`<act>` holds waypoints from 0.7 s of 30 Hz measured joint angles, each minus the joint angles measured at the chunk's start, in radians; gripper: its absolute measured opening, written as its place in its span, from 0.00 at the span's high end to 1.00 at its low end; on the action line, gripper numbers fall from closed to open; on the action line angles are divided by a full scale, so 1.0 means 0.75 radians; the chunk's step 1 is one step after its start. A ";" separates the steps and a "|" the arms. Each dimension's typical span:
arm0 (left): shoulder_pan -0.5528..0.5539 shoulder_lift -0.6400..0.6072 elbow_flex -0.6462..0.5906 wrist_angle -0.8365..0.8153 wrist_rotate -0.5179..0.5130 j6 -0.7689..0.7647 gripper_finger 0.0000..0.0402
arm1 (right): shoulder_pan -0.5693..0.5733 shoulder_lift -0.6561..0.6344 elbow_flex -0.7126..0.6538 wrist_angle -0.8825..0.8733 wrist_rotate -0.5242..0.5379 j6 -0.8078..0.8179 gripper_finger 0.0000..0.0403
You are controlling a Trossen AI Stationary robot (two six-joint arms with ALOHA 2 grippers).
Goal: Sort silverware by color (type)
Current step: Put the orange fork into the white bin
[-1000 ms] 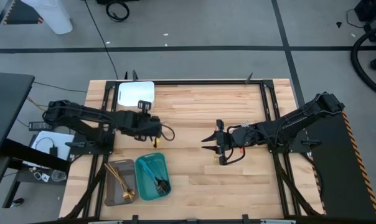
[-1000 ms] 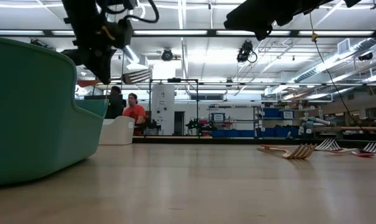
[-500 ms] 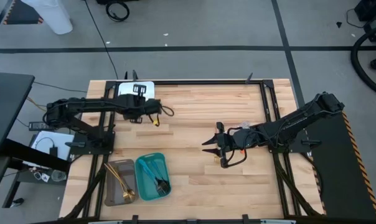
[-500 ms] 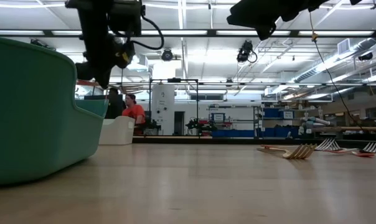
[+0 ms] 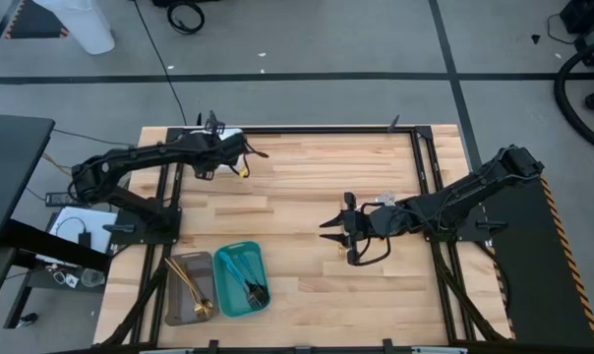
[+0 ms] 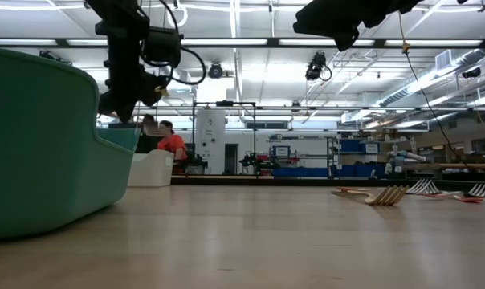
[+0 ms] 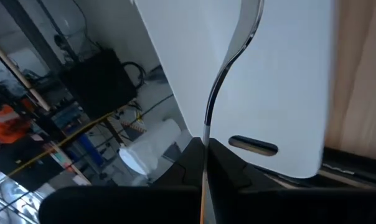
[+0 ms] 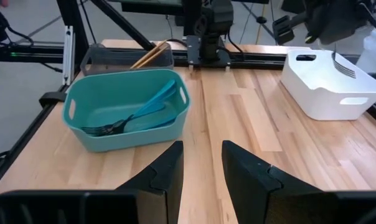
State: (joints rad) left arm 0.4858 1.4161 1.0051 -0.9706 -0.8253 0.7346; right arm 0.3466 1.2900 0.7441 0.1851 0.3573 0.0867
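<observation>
My left gripper [image 5: 226, 151] hangs over the white tray [image 8: 331, 93] at the table's far left and is shut on a silver fork [image 7: 224, 74]. The fork's tines [image 8: 344, 65] point down above the tray. My right gripper [image 5: 326, 236] is open and empty, hovering over the middle of the table; its fingers show apart in its wrist view [image 8: 200, 168]. Several more forks [image 6: 383, 195] lie flat on the table in the low view. My left gripper pinches the fork's slim handle near its free end [image 7: 205, 132] between its two fingers. The fork runs on past the fingertips, along the fingers. It hangs lifted clear, tines lowest, over the inside of the white tray [image 7: 281, 81].
A teal tray [image 5: 241, 280] with teal pieces and a dark fork stands at the near left. Beside it a grey tray [image 5: 187, 288] holds gold pieces. Black frame rails run along the table's sides [image 5: 425, 157]. People sit in the room behind [image 6: 172, 143].
My left gripper has carried the silver fork from the left middle of the table toward the far edge, and now stands over the white tray. The fork stays clear of the table.
</observation>
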 joint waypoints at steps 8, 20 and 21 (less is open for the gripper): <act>0.111 0.159 0.000 0.089 -0.022 0.132 0.96 | -0.012 0.140 0.000 0.011 0.000 -0.106 0.70; 0.186 0.269 0.000 0.160 -0.005 0.255 0.96 | -0.107 0.306 -0.001 0.036 -0.015 -0.216 0.70; 0.185 0.269 0.000 0.169 -0.003 0.258 0.96 | -0.119 0.317 -0.001 0.042 -0.017 -0.220 0.70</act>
State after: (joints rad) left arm 0.6248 1.6180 1.0050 -0.8436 -0.8274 0.9283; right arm 0.2569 1.5276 0.7437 0.2164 0.3448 -0.0780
